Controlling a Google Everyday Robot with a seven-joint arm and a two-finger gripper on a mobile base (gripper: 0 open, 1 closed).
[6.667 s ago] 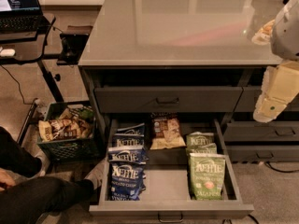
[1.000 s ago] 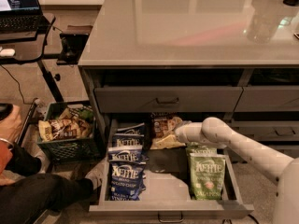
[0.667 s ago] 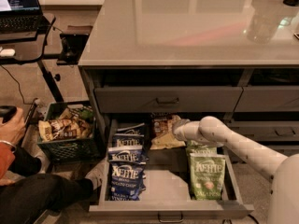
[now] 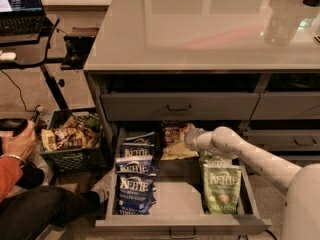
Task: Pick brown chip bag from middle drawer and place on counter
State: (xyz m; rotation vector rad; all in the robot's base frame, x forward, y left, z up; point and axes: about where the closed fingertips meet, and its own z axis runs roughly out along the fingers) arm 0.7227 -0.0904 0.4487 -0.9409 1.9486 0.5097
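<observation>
The middle drawer (image 4: 182,225) is pulled open below the counter (image 4: 200,29). The brown chip bag (image 4: 171,134) lies at the drawer's back middle, dark on top with its tan bottom towards me. My white arm reaches in from the lower right. My gripper (image 4: 188,135) is at the bag's right edge, low in the drawer. Where it meets the bag is hidden by the wrist and the dark of the drawer. I cannot tell if it touches the bag.
Blue Kettle bags (image 4: 134,176) fill the drawer's left side and green Kettle bags (image 4: 220,186) its right. A closed drawer (image 4: 180,106) sits above. A crate of snacks (image 4: 70,140), a seated person (image 4: 20,194) and a laptop desk (image 4: 22,19) are at the left.
Since the earliest frame my arm has come down from the counter's right side into the drawer. Over the last second the gripper has barely moved.
</observation>
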